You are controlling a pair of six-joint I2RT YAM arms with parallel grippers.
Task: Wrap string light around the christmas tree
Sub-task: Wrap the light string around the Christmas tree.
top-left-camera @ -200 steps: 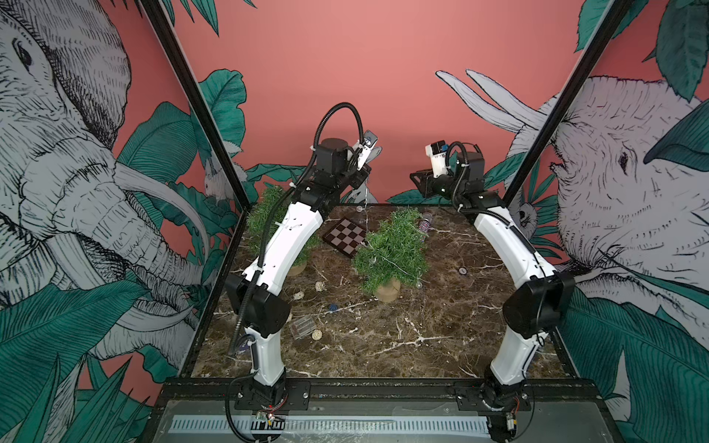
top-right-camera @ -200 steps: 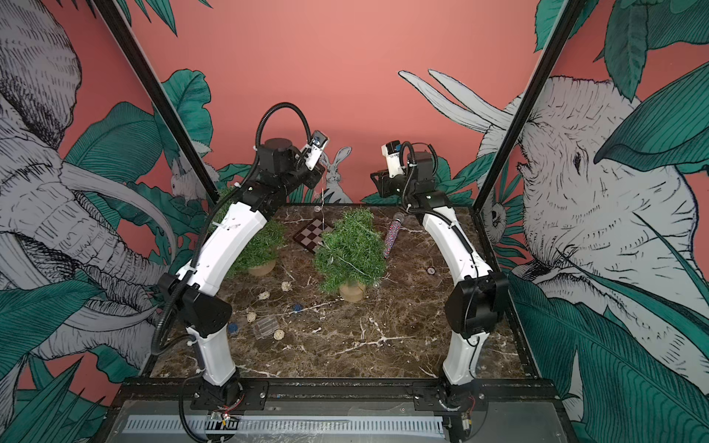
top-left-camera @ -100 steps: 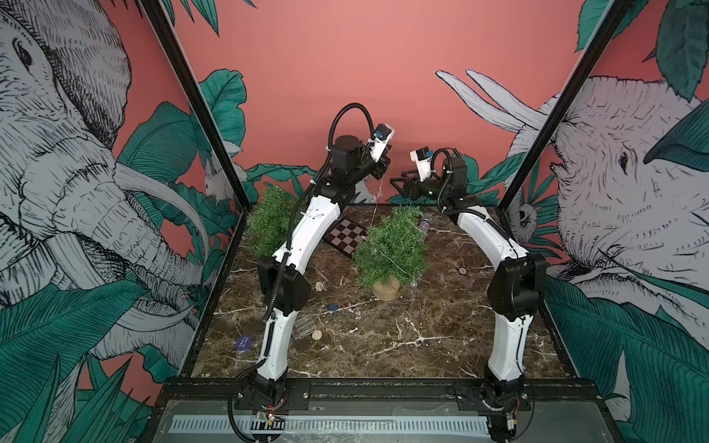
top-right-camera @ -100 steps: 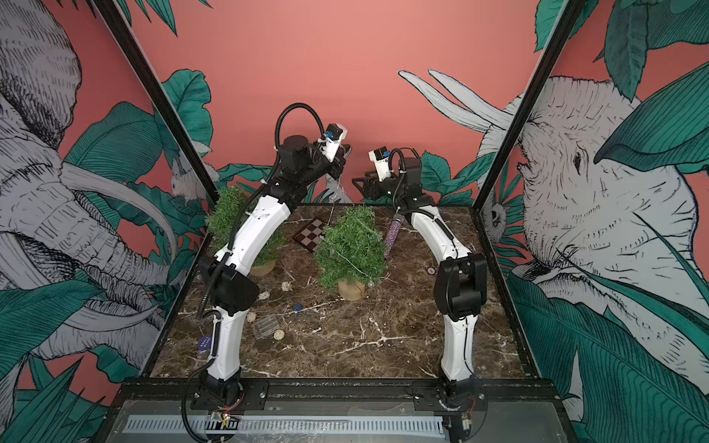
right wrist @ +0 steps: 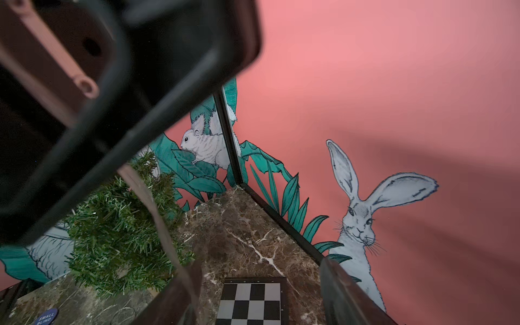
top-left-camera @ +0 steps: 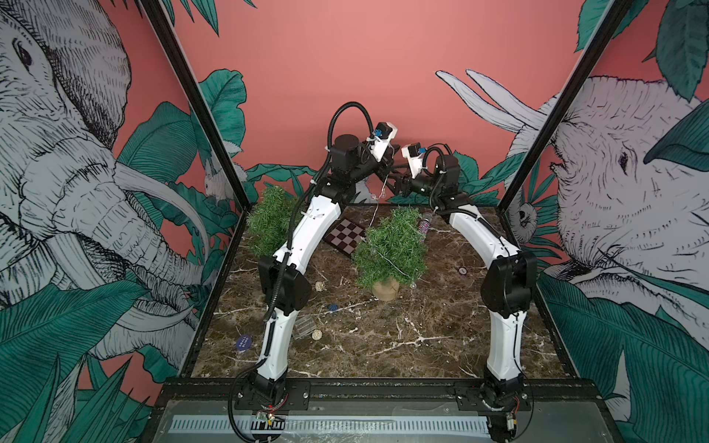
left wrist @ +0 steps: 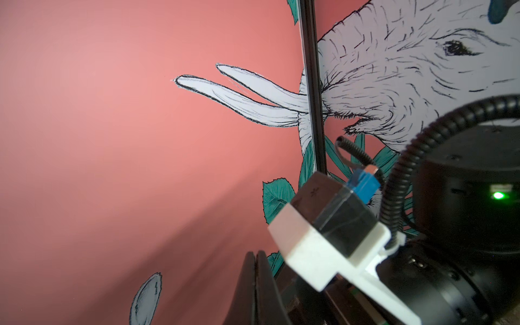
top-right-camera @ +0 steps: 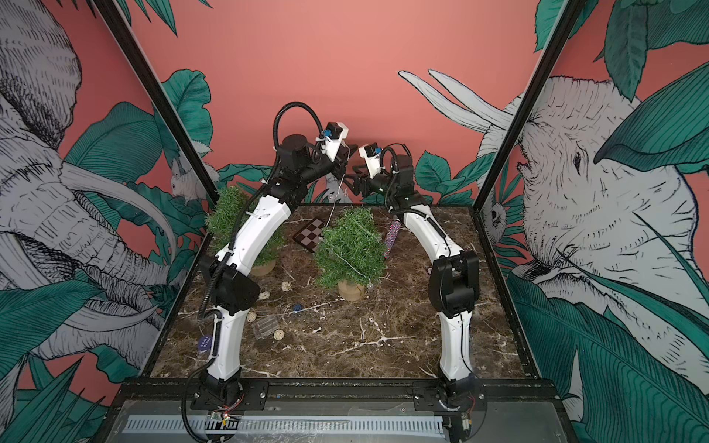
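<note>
Both arms arched high, wrists meeting nr back wall. L gripper pinched tight on string light, strand dropping to christmas tree mid-table. R gripper fingers apart, holding nothing.

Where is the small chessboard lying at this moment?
In both top views the chessboard lies at the back of the marble table, between the left-corner tree and the middle tree, closer to the latter.
</note>
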